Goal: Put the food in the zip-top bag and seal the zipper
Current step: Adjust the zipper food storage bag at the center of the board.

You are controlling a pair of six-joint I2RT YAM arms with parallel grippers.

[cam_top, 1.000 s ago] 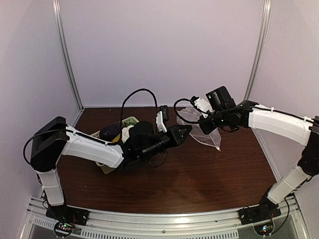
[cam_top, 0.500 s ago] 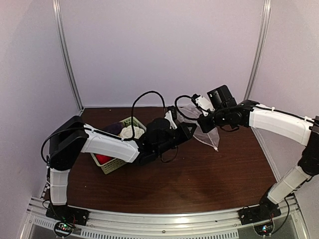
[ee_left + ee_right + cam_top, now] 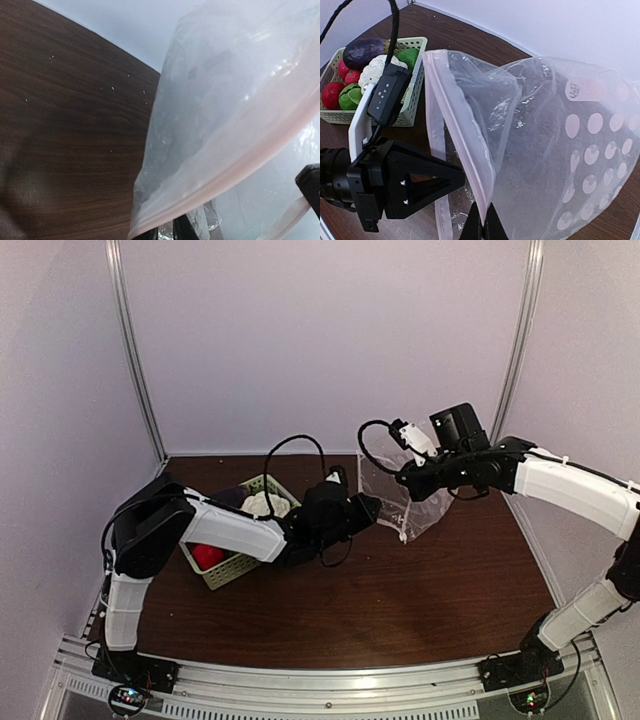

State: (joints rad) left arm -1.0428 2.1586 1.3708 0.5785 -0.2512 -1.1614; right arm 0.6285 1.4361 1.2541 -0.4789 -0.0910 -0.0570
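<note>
Right end effector (image 3: 481, 225) pinches zip-top bag (image 3: 560, 150); hangs vertical, mouth leftward.

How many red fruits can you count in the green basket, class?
3 red fruits, at the basket's left end in the right wrist view: one beside the purple piece, one against the cauliflower, one at the near corner. More may be hidden.

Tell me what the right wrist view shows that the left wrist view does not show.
Only the right wrist view: the basket with the food, the left gripper's body, the bag's white dots, and the right gripper pinching the bag's rim. Only the left wrist view: the zipper from very close. Both: the zip-top bag and the brown table.
</note>
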